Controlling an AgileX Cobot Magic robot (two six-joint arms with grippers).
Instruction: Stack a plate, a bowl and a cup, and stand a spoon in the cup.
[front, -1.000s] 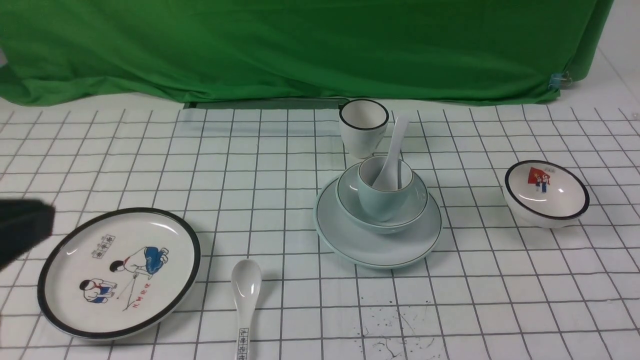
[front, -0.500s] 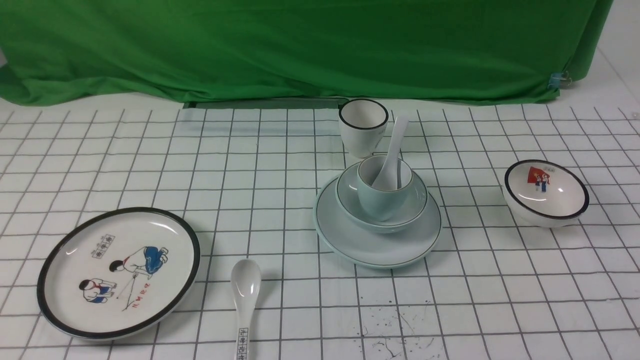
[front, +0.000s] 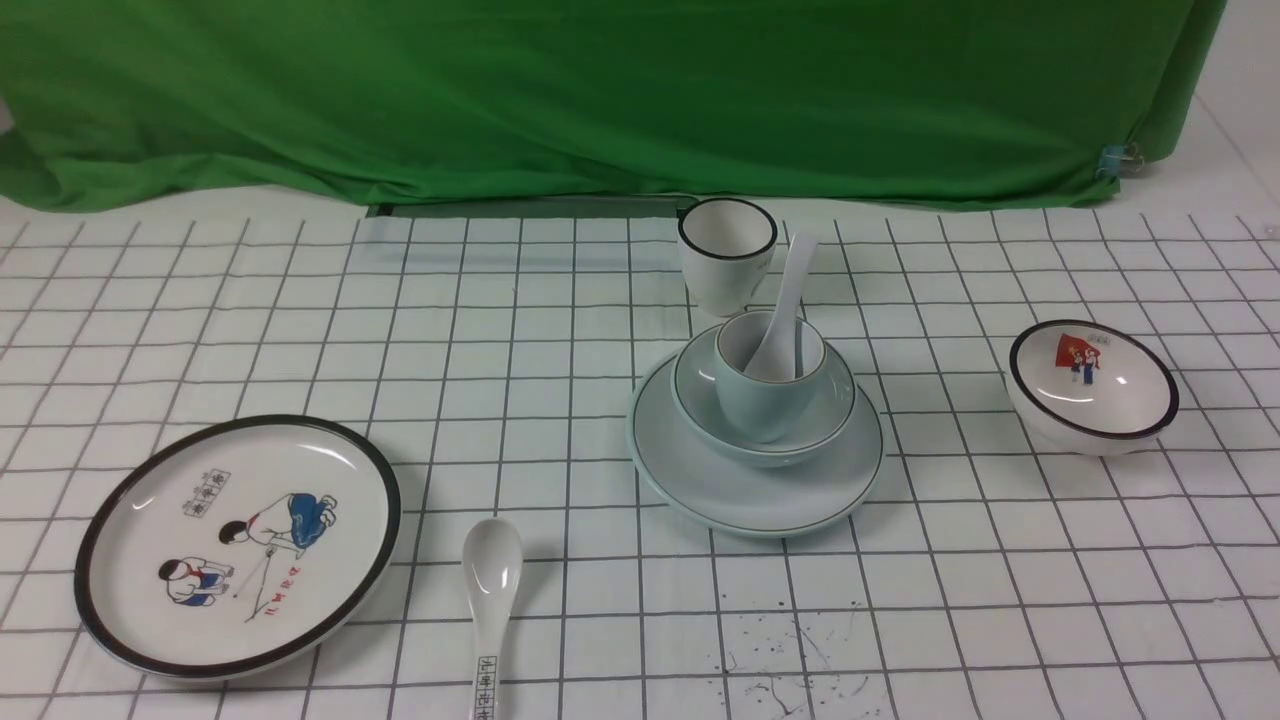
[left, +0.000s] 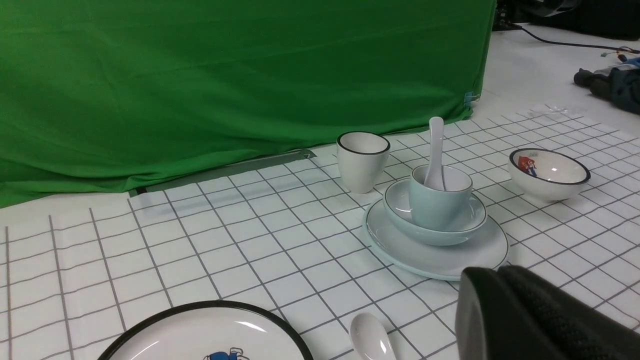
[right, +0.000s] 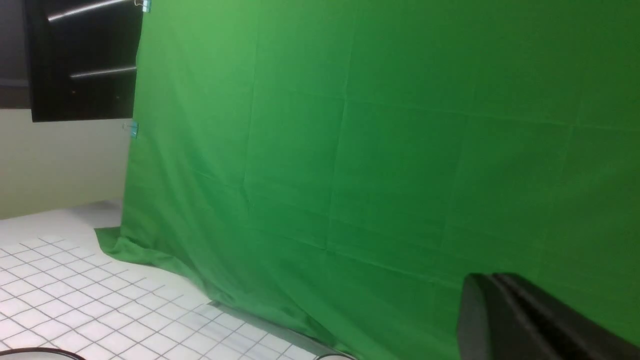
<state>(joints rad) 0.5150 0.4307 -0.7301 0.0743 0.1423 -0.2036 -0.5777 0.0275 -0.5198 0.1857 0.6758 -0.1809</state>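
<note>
The pale blue plate (front: 760, 492) lies right of the table's middle. The plain bowl (front: 790, 452) sits on it. The pale blue cup (front: 765, 405) stands in the bowl. The plain white spoon (front: 790, 295) stands in the cup, handle leaning up toward the back right. The stack also shows in the left wrist view: plate (left: 450, 257), bowl (left: 430, 236), cup (left: 437, 205), spoon (left: 436, 145). My left gripper (left: 497, 272) is shut and empty, well short of the stack. My right gripper (right: 492, 277) is shut and empty, facing the green cloth. Neither gripper shows in the front view.
A black-rimmed cartoon plate (front: 240, 545) lies front left, with a marked-handle spoon (front: 490, 600) beside it. A black-rimmed white cup (front: 727, 255) stands just behind the stack. A flag-picture bowl (front: 1092, 385) sits at the right. Green cloth (front: 600, 100) closes the back.
The dark left arm seen at the front view's left edge one second ago has drawn back out of that view. The stack and the other dishes have not moved.
</note>
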